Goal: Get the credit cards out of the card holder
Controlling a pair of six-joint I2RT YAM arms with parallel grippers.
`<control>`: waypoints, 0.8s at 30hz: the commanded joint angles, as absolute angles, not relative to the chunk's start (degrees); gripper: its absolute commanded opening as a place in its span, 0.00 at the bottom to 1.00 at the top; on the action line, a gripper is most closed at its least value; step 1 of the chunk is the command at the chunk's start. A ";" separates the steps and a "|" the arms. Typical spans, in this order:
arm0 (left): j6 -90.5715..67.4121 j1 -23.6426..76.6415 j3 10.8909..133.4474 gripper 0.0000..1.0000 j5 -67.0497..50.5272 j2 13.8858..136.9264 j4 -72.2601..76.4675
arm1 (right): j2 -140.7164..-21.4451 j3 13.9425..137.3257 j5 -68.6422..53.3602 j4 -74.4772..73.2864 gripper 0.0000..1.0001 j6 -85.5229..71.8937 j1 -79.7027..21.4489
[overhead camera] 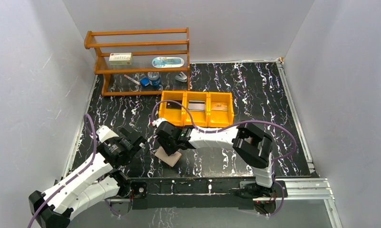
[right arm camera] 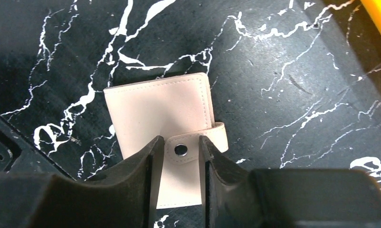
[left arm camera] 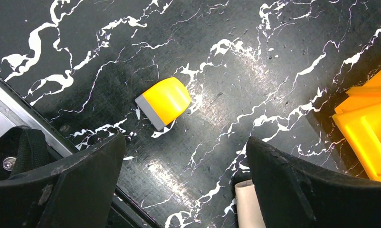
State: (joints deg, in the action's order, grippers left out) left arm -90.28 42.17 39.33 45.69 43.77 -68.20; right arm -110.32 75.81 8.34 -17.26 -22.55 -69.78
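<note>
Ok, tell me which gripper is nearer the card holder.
Right. The right gripper straddles the closure tab of the card holder; the left gripper hangs open beside it, not touching.

Top view: bright, even, diffuse light from above. White walls read flat grey-blue, with only soft shadows under my arms and the wooden rack. Small detail is a bit soft.

My left wrist cam: the glossy marbled tabletop throws hazy glare patches at centre and lower centre. My left fingers are dark and out of focus. The orange tray is oversaturated at the frame edge.

My right wrist cam: the card holder is bright, nearly blown out, with crisp stitching. My right fingers are black and blurred. The tabletop darkens in the top-left corner.
</note>
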 commanded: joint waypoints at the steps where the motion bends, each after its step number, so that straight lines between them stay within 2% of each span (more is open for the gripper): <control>1: -89.06 42.03 41.06 0.98 48.88 43.12 -68.66 | -110.16 74.78 14.64 -21.08 0.38 -24.26 -69.87; 6: -84.56 42.01 40.60 0.98 47.77 43.13 -64.67 | -108.70 72.37 19.09 -21.53 0.28 -25.77 -69.87; 9: -80.56 42.06 40.14 0.98 46.36 43.47 -61.06 | -107.97 71.62 20.66 -21.92 0.18 -27.58 -69.87; 12: -74.51 42.01 39.62 0.98 44.00 43.97 -55.03 | -106.10 70.18 21.51 -20.54 0.14 -30.34 -69.82; 15: -65.10 41.99 38.41 0.98 39.71 44.62 -47.41 | -103.59 68.27 21.59 -18.43 0.05 -33.93 -69.58; 20: -54.05 42.02 35.87 0.98 27.33 46.99 -35.43 | -99.18 63.01 14.80 -13.32 0.02 -41.23 -66.27; 24: -51.78 42.00 33.53 0.98 16.16 49.57 -28.05 | -93.24 54.03 3.77 -4.12 0.00 -49.08 -60.21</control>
